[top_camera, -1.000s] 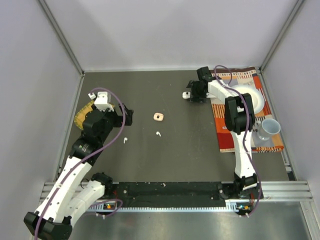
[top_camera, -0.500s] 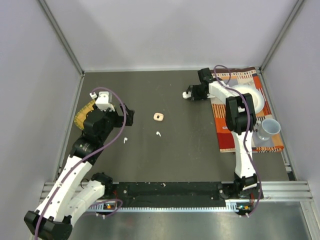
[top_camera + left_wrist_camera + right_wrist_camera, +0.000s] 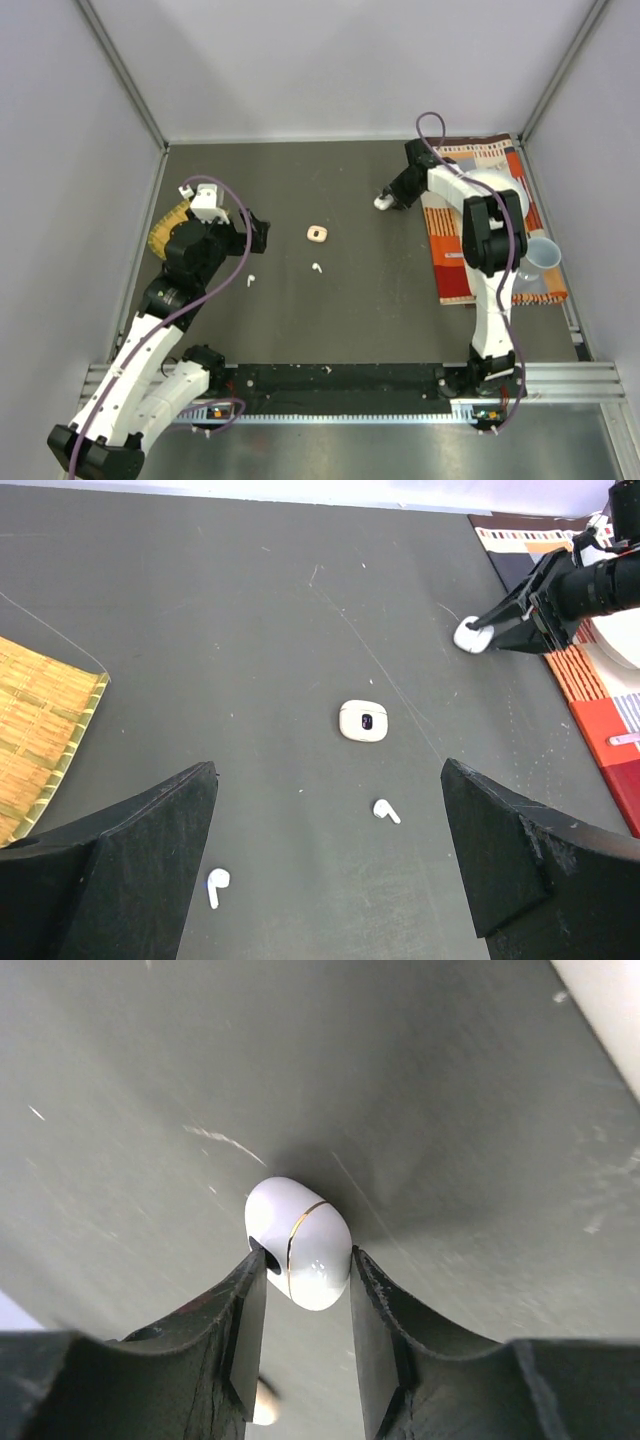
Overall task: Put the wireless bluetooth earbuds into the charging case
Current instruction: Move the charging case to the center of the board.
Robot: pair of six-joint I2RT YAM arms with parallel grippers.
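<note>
A: Top view first. Where was the right gripper [image 3: 388, 201]?
B: Far side of the table [image 3: 330, 320], just off the striped cloth [image 3: 450, 275], pinched on the white case [image 3: 381, 203]. The left gripper [image 3: 257, 234] hung wide and empty, near the straw mat [image 3: 163, 232].
A: Loose pieces?
B: Mid-table lay the left earbud [image 3: 250, 281] and right earbud [image 3: 317, 268], both white. The peach case [image 3: 317, 234] sat just beyond the right one (nothing touching).
A: Left wrist view?
B: Left gripper [image 3: 328, 770] fingers stood far apart. On the table beyond them were the peach case [image 3: 362, 721], right earbud [image 3: 386, 811] and left earbud [image 3: 217, 888]. The white case [image 3: 468, 638] showed well off, in the right gripper [image 3: 485, 632].
A: Right wrist?
B: Right gripper [image 3: 305, 1260] narrow, a finger against each side of the white case [image 3: 298, 1230], which had a thin gold seam. Lifted or resting, could not tell.
</note>
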